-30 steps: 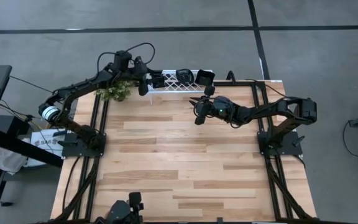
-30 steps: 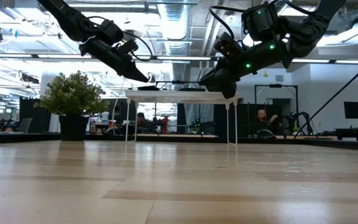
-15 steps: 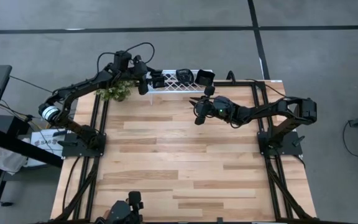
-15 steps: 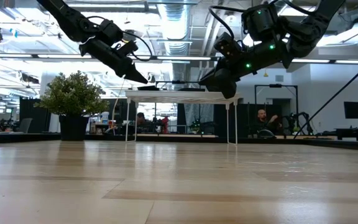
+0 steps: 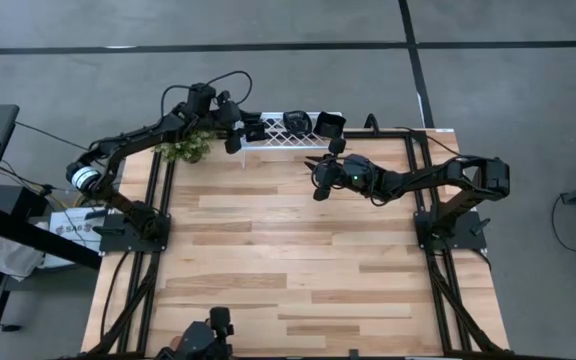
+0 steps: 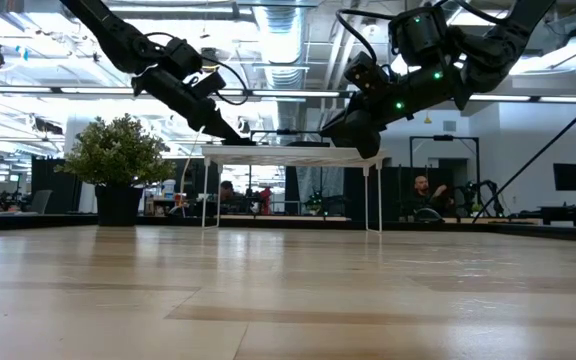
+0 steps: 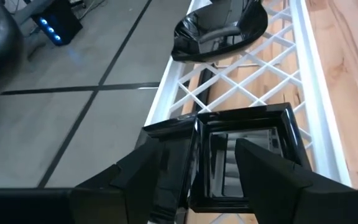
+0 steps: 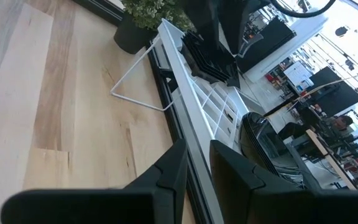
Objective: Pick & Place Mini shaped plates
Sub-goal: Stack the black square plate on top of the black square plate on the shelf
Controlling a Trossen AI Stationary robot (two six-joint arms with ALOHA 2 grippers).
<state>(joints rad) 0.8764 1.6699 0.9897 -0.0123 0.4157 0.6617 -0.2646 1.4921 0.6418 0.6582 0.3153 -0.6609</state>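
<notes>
Black mini shaped plates sit on top of the white lattice rack (image 5: pixel 274 141) at the table's far edge. They are a square one (image 5: pixel 255 128) (image 7: pixel 253 127), a wavy-rimmed one (image 5: pixel 296 122) (image 7: pixel 219 28) and another (image 5: pixel 330 124). The right wrist view shows the square ones as a stack (image 8: pixel 207 53). My left gripper (image 5: pixel 239 128) (image 7: pixel 216 158) is open at the square plate. One finger is outside its far rim and one is over its hollow. My right gripper (image 5: pixel 318 180) (image 8: pixel 197 165) hovers above the table in front of the rack. It has a narrow gap and nothing in it. My left gripper slants down onto the top square plate from the rack's left end. One finger (image 7: pixel 166 171) is beside the rim's outer face and the other (image 7: pixel 263 171) is inside the dish. I cannot tell whether either finger touches the plate, which lies flat on the rack.
A small potted plant (image 5: pixel 183 148) (image 6: pixel 118 165) stands at the far left corner beside the rack's left end. The rack stands on thin white legs (image 6: pixel 373 195). Bare wooden tabletop (image 5: pixel 288 260) stretches from the rack to the near edge. People show in the room beyond.
My left gripper has tipped a little further down. Its fingertips have sunk toward the rack's top at the square plate. My right arm has kept still.
</notes>
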